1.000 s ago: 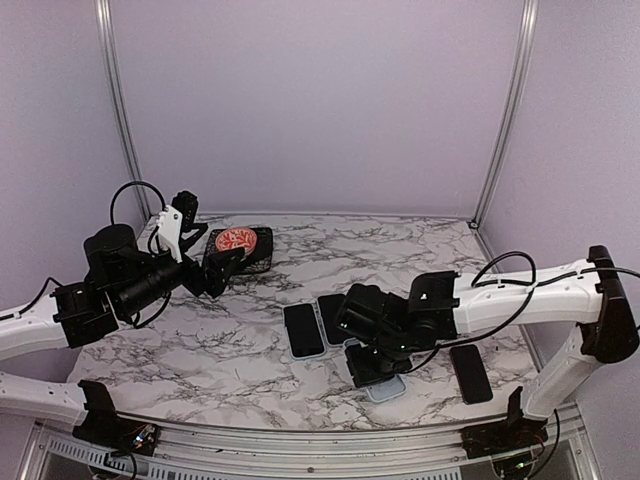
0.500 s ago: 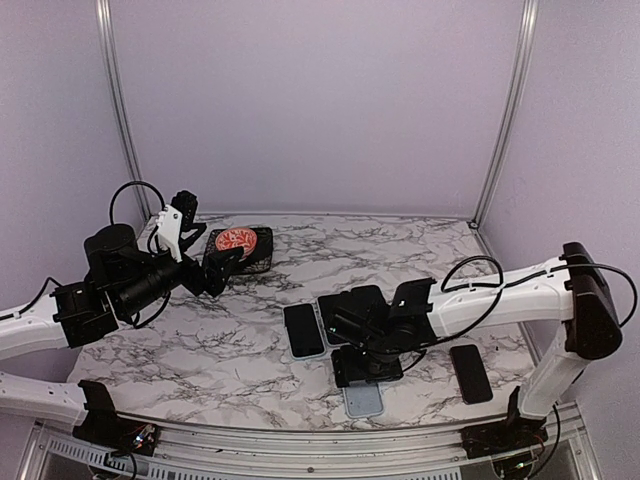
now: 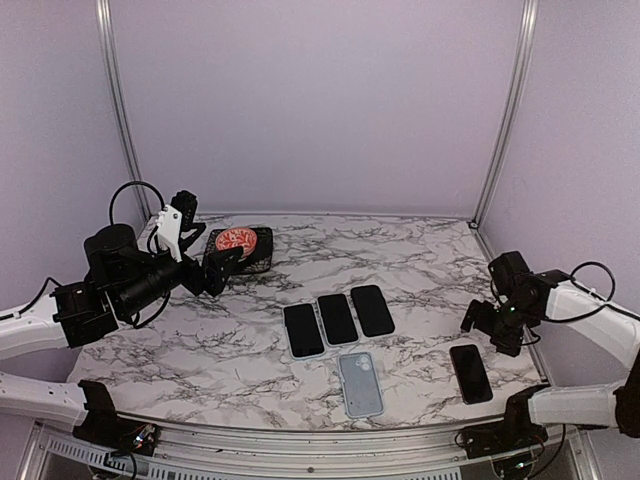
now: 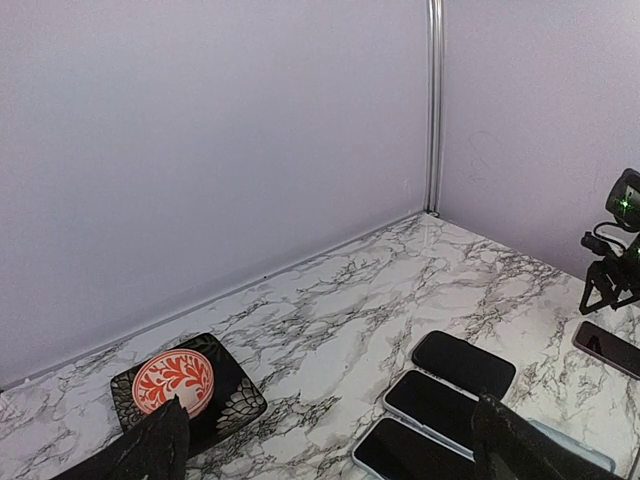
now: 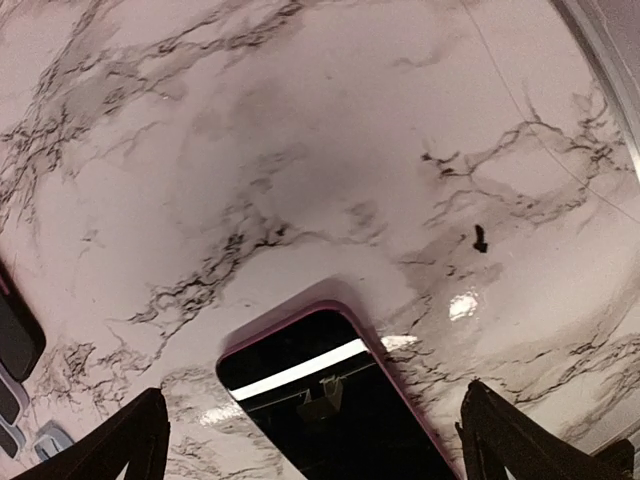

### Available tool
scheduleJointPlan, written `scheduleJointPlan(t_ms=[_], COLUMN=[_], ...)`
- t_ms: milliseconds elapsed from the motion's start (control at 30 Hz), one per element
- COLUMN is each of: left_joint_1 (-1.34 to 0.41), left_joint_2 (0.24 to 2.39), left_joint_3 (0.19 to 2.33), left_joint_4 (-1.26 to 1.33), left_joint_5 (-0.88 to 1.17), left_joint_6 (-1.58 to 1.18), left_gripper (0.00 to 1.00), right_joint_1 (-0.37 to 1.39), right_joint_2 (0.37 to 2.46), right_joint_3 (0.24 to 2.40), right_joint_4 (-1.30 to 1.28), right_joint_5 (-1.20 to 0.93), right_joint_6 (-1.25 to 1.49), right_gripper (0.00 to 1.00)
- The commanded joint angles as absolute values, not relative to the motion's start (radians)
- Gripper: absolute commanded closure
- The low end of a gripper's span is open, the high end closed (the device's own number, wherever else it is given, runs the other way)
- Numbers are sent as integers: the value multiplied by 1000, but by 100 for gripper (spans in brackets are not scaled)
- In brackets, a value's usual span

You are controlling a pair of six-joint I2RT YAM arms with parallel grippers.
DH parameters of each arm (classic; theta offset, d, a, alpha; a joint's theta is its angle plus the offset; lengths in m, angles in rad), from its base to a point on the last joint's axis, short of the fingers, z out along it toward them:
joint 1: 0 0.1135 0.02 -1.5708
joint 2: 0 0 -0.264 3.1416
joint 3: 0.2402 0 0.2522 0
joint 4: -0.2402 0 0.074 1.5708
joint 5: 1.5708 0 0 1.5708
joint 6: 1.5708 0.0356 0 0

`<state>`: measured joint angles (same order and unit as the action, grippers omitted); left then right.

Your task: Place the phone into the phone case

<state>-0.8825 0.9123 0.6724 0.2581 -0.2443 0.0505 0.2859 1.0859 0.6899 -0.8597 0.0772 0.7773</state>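
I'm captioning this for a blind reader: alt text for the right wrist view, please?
A dark-screened phone with a pinkish edge lies flat on the marble table, between the open right gripper fingertips at the bottom corners.

Likely a robotics lab test cell: plain lilac walls [image 3: 320, 100] framed by aluminium rails [image 3: 505, 110] enclose a marble-patterned surface [image 3: 420, 250], with two cabled robot arms bolted at its near edge.
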Motion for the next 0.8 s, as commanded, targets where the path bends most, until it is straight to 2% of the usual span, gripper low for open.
scheduleJointPlan(t_ms=[0,133,333,533,767], left_joint_1=[-881,-881,-881,-881,-881], left_joint_2=[894,893,885,888,888], left_joint_3=[698,698,696,698,699], left_joint_4=[252,252,252,252,252], left_joint_5=[-246,-238,-252,-236,-229], left_joint_6=[54,51,62,62,63], left_gripper=[1,1,1,1,1], right_joint_1=[98,68,75,198,332], right_joint_2=[1054,1159,1270,1146,975], right_joint_3=[623,642,557,521,483], right_joint_4=[-787,-750,-660,-725,-881], right_joint_5=[-23,-18,-233,-227,-211], right_joint_6=[637,628,644,771,900], right_gripper=[1,1,1,6,5])
